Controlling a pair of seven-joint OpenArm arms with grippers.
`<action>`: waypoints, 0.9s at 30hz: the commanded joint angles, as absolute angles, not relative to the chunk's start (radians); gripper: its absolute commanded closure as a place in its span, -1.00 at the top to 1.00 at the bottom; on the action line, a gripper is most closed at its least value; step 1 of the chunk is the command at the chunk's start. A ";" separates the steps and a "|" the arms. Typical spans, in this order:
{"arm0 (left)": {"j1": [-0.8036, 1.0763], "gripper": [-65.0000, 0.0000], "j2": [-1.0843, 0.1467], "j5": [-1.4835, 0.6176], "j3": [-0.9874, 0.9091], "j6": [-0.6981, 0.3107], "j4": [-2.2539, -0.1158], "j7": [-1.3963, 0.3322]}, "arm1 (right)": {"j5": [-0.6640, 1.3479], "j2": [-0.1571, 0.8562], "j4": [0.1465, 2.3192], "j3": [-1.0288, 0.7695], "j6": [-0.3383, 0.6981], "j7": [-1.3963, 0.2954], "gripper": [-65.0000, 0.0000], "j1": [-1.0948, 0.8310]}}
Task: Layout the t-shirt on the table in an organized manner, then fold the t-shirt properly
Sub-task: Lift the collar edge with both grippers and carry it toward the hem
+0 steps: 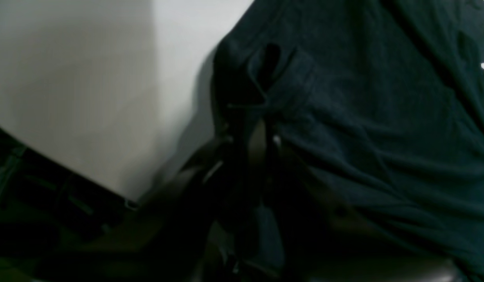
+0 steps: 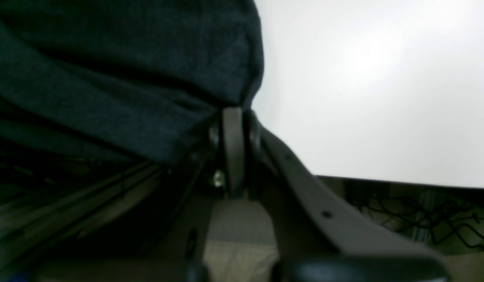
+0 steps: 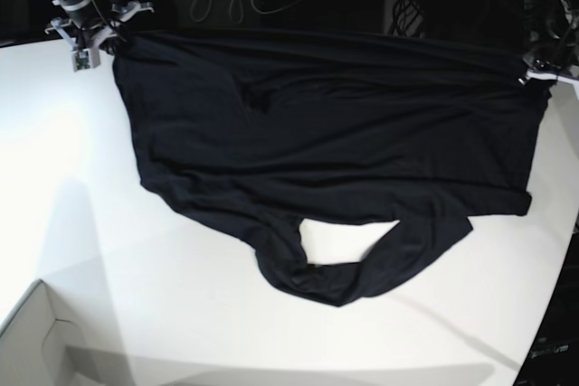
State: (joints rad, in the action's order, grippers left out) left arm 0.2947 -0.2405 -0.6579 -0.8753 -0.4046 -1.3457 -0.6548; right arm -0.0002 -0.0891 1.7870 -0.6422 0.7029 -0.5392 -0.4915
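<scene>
The wrinkly black fabric t-shirt (image 3: 326, 160), pinched in both the closed right gripper (image 2: 233, 117) and the closed left gripper (image 1: 261, 133), hangs stretched over the smooth white table (image 3: 163, 296) in the laying-out step, which next calls for lowering it flat.

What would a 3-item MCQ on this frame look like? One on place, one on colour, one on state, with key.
1. Where does each hand hold the t-shirt?
A. at the far corners, by the table's back edge
B. at the sleeves near the front edge
C. at its middle

2. What colour is the garment?
A. white
B. black
C. red

3. How does the fabric lie between the two hands?
A. rolled into a ball
B. folded in a neat square
C. pulled out wide along its far edge, the near part bunched on the table

Key:
1 A: the right hand and the left hand sit at the shirt's far corners.
2 B: dark against the white tabletop.
3 C: the far edge runs nearly straight from hand to hand, while the near part curls in a loop.
</scene>
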 commanded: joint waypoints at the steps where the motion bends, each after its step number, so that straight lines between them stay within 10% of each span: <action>1: 0.291 -0.99 -0.249 -0.668 -0.881 -0.406 -1.362 -0.628 | -0.007 -0.084 1.801 -0.647 0.698 -0.539 -1.00 -0.498; 12: 0.298 -0.97 -0.220 -0.670 -0.883 -0.407 -1.365 -0.628 | -0.005 -0.084 1.805 -0.647 0.698 -0.547 -0.90 -0.504; 21: 0.314 -0.06 -0.213 -0.671 -0.885 -0.407 -1.399 -0.630 | -0.002 -0.093 1.839 -0.654 0.698 -0.542 -0.40 -0.503; 27: 0.323 0.06 -0.186 -0.671 -0.888 -0.407 -1.504 -0.630 | -0.002 -0.122 1.911 -0.654 0.698 -0.549 -0.39 -0.498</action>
State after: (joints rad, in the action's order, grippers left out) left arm 0.3183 -0.1665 -0.6579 -0.8806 -0.4026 -1.4845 -0.6540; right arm -0.0151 -0.1234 1.8931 -0.6498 0.7021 -0.5644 -0.4946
